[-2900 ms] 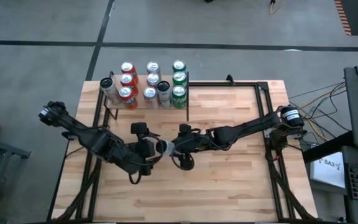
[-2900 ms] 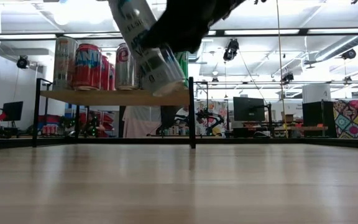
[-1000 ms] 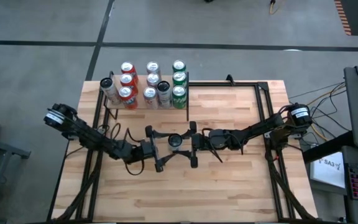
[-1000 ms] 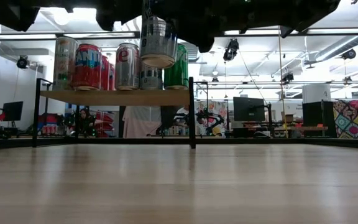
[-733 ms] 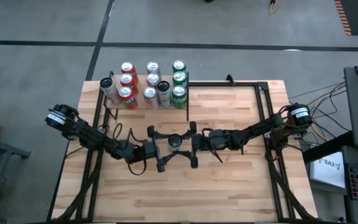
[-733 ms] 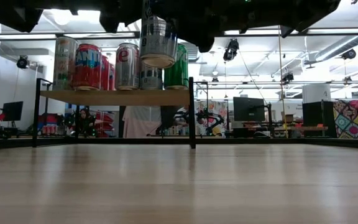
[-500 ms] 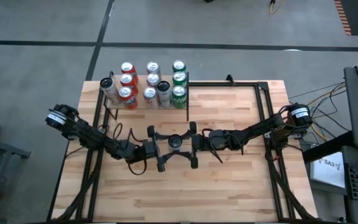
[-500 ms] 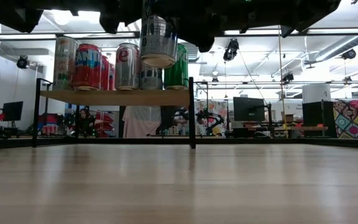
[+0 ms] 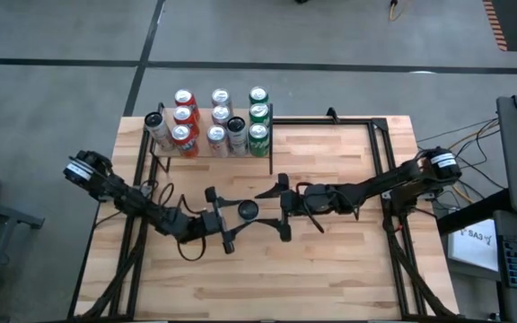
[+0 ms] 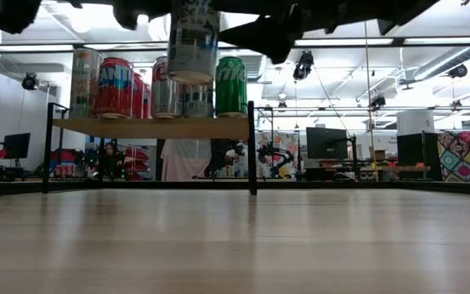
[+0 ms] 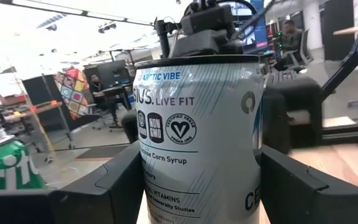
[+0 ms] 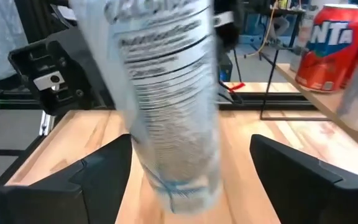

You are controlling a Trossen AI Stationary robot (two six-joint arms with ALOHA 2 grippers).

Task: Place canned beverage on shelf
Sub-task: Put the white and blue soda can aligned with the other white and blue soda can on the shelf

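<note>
The white can [image 9: 248,209] hangs in the air above the counter [image 9: 330,269], in front of the shelf [image 10: 153,126] and not on it. It stands straight up, with its top up. In the low view its bottom [image 10: 192,41] is higher than the shelf board. The left arm comes in from the shelf's left side, low and stretched out over the counter. Its end effector [image 9: 237,220] lies flat and points to the right. It is grasping the white can: the two dark fingers [image 11: 120,180] press on the can's sides. The right arm reaches in from the far right, well away from the shelf, and is also stretched out low and flat. Its end effector [image 9: 275,211] points to the left and faces the left one, with the can between them. It is released: the fingers [image 12: 104,171] stand wide, and there is a gap on one side of the can. The shelf sits at the back left of the counter. It is full of standing cans: red cans [image 9: 183,117] on the left, silver cans [image 9: 220,112] in the middle and green cans [image 9: 258,115] on the right.
</note>
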